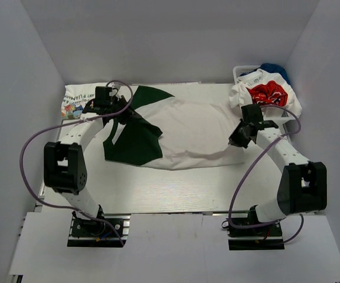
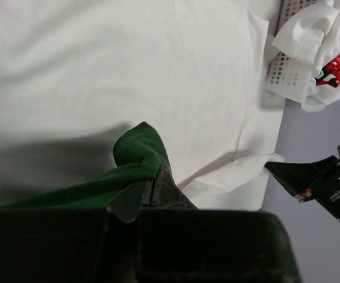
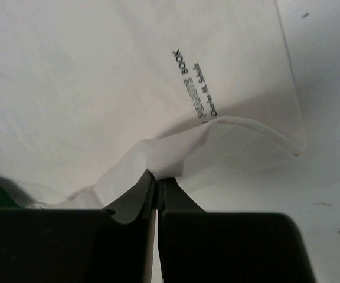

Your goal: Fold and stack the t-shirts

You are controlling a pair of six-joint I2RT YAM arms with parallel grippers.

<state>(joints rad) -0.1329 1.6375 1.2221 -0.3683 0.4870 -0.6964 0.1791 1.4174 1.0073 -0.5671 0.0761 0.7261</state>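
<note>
The tee (image 1: 193, 132) is laid left-right mid-frame; green end clenched by left gripper (image 2: 152, 190), white hem by right gripper (image 3: 156, 181).

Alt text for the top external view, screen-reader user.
A white t-shirt with dark green parts lies spread on the table, the left gripper pinching a green part, the right gripper pinching its right edge. A printed shirt lies back left; more shirts fill a basket back right.
</note>
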